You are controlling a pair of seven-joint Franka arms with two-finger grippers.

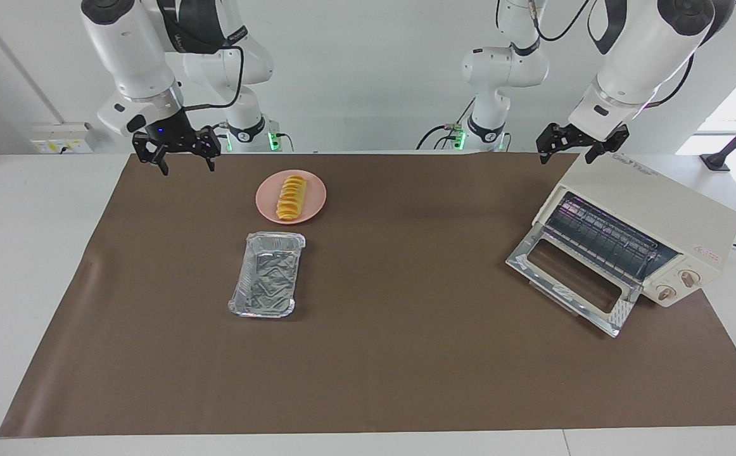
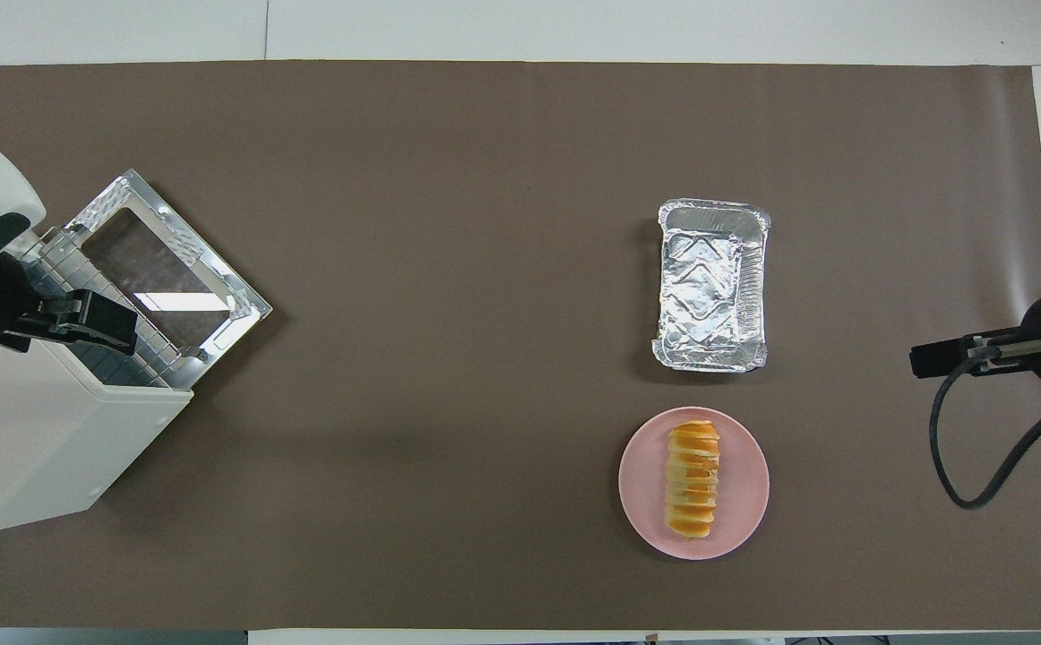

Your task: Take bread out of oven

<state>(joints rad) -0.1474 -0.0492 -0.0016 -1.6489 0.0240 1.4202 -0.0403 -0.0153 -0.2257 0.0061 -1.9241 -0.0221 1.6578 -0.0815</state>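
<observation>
My right gripper (image 1: 178,154) hangs in the air over the brown mat (image 1: 406,354), near the mat's edge at the right arm's end of the table. Its fingers are spread apart and hold nothing. In the overhead view it comes in from the edge of the frame (image 2: 942,356), over bare mat beside the foil tray (image 2: 711,285) and well apart from it.

My left gripper (image 1: 574,144) is raised over the top of the oven (image 1: 653,209), above its front edge by the open door. Fingers parted, nothing between them. This arm waits.

Open room: a wide stretch of bare mat lies between the pink plate (image 1: 312,206) and the oven, and more bare mat runs farther from the robots than the tray, out to the mat's edge.

The oven stands at the left arm's end of the table, turned at an angle to the mat's edge. Its glass door (image 1: 571,288) is dropped open and rests on the mat; the wire rack (image 1: 602,237) shows inside.

The bread (image 1: 291,198) lies on the pink plate, nearer to the robots than the foil tray. It is a small golden-yellow loaf with crosswise ridges, lengthwise along the middle of the plate and inside its rim. The crinkled silver tray is just beside the plate and does not touch it.
</observation>
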